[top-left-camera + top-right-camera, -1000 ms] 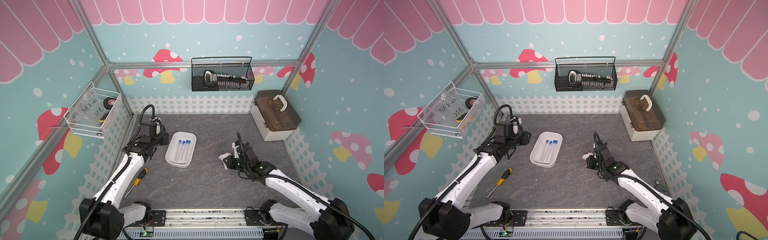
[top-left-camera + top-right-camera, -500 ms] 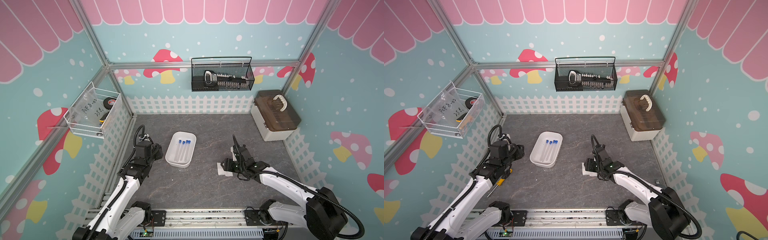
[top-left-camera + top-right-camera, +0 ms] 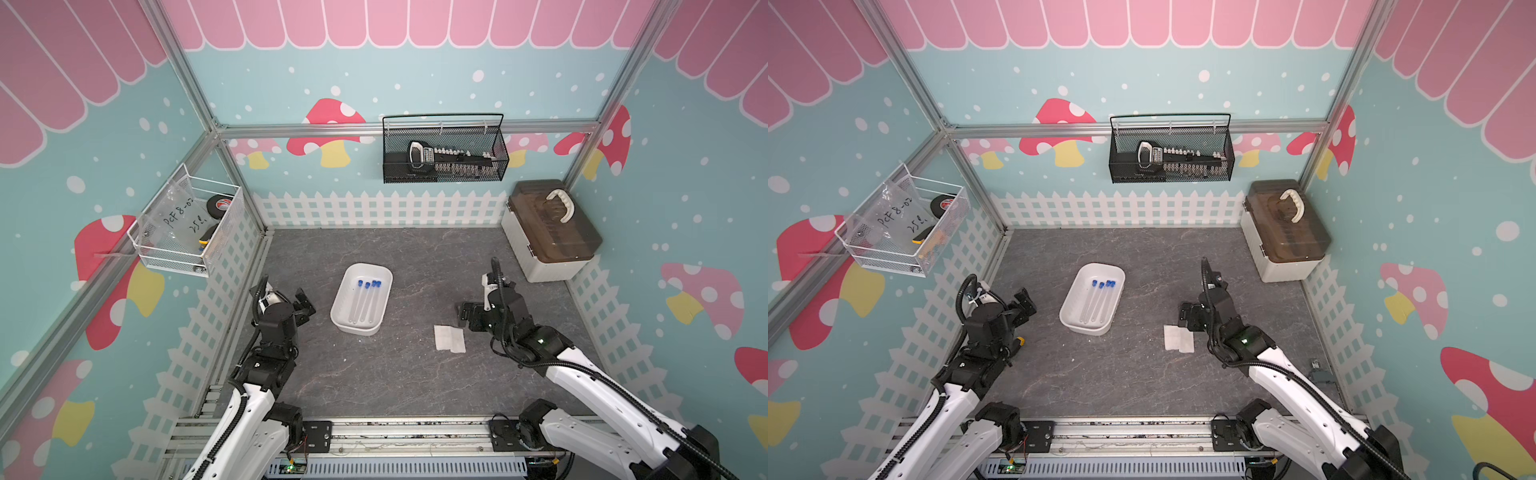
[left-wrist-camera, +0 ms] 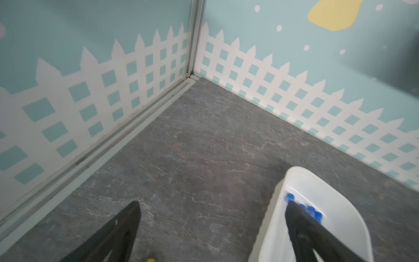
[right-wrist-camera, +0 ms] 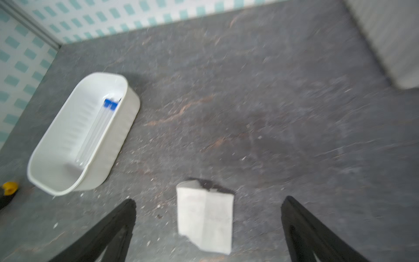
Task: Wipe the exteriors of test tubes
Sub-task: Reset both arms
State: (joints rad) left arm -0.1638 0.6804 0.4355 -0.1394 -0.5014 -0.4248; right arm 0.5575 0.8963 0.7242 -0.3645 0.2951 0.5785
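Observation:
Several clear test tubes (image 3: 362, 302) (image 3: 1096, 301) with blue caps lie side by side in the white tray (image 3: 356, 331) (image 3: 1084, 329) at mid-table. In the top views the test tubes (image 5: 97, 129) (image 4: 314, 212) lie clear of both long walls of the tray (image 5: 118, 136) (image 4: 272, 226). My left gripper (image 3: 304, 303) (image 3: 1023, 302) (image 4: 212, 204) hangs open and empty just left of the tray. My right gripper (image 3: 463, 314) (image 3: 1183, 316) (image 5: 209, 200) is open too, with the white cloth (image 3: 449, 338) (image 3: 1178, 338) (image 5: 205, 220) lying loose on the table beneath it.
A brown-lidded white box (image 3: 548, 232) stands at the back right. A black wire basket (image 3: 444, 153) hangs on the back wall and a white wire basket (image 3: 187, 228) on the left wall. A yellow screwdriver end (image 5: 9, 187) (image 3: 1019, 340) shows beside my left arm.
Both grippers have opened. The right one has let go of the cloth, which now lies flat on the table. The left arm has drawn back toward the front.

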